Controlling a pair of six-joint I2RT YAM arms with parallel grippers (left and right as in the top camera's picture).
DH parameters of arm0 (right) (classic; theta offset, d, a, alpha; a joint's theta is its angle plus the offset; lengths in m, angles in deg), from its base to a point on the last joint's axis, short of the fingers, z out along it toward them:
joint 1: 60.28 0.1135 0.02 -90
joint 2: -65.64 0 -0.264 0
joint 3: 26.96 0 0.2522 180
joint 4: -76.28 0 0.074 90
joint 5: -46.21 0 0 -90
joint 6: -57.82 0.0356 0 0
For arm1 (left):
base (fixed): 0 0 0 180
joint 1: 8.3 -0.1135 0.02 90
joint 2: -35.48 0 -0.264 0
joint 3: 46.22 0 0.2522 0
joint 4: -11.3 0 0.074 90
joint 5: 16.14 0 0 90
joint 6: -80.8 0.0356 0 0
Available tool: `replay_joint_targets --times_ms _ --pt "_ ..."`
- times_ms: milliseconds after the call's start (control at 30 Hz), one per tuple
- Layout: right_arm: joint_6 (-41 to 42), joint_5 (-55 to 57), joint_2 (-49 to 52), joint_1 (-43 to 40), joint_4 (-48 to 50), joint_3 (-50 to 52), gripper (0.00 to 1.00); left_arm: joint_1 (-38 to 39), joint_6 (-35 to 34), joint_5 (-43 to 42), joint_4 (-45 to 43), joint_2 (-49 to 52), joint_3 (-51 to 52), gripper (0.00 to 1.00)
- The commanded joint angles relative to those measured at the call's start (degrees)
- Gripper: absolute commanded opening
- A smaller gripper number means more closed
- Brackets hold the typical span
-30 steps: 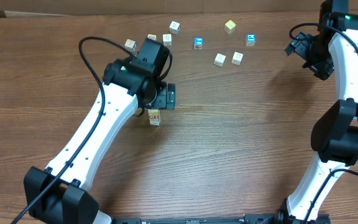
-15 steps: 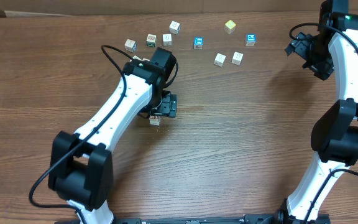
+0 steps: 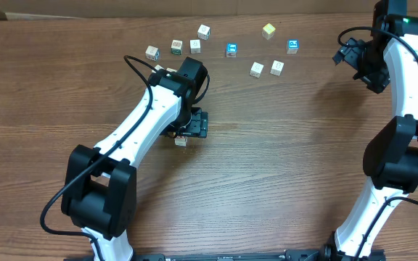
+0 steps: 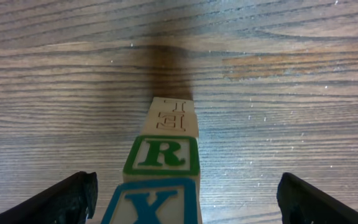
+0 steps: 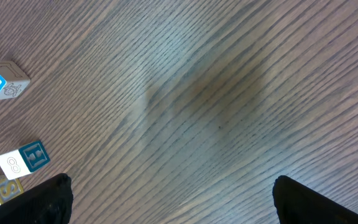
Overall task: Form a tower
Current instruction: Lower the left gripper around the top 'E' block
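**At least three cubes up, more waiting**

The tower (image 4: 165,163) stands at least three cubes high, just off the counter (image 3: 267,181) centre toward 9 o'clock. The left gripper (image 3: 191,125) straddles it, released, jaws touching nothing. Well apart, loose cubes (image 3: 257,69) lie from 11 to 2 o'clock of it, and none blocks access. The right gripper (image 5: 169,193) hangs released and empty at 2 o'clock

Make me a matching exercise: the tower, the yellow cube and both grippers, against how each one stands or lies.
Things:
1. tower
2. yellow cube
3. left gripper
4. right gripper

States:
A. open, nothing between its fingers
B. upright column, green R showing
C. open, a finger on either side of the tower, not touching it
D. lying loose, apart from the tower

Pairs: 1-B; 2-D; 3-C; 4-A
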Motion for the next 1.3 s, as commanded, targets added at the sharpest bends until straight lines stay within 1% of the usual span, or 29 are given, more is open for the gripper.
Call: replay_joint_targets --times_ms 0,367,500,633,833,967,1167,1267 --pt "-0.22 -0.04 -0.74 0.00 0.17 -1.62 1.00 0.02 0.46 1.46 -0.17 1.88 0.44 0.92" --pt "-0.22 -0.04 -0.74 0.00 0.15 -1.62 1.00 0.02 0.70 1.90 -1.70 2.64 0.79 0.92" --pt "-0.22 -0.04 -0.74 0.00 0.17 -1.62 1.00 0.04 0.70 1.86 -2.95 2.67 1.49 0.90" --pt "-0.22 -0.04 -0.74 0.00 0.15 -1.62 1.00 0.07 0.70 1.88 -3.30 2.64 1.53 0.84" --pt "-0.22 -0.04 -0.74 0.00 0.17 -1.62 1.00 0.00 2.10 2.62 -2.73 2.64 1.70 0.84" --pt "-0.22 -0.04 -0.74 0.00 0.17 -1.62 1.00 0.00 3.10 3.02 -2.73 2.64 1.81 0.80" --pt "-0.22 -0.04 -0.74 0.00 0.15 -1.62 1.00 0.00 3.06 2.60 -2.40 2.36 1.79 0.83" --pt "-0.22 -0.04 -0.74 0.00 0.17 -1.62 1.00 0.00 3.08 2.43 -2.43 0.92 1.79 0.87"
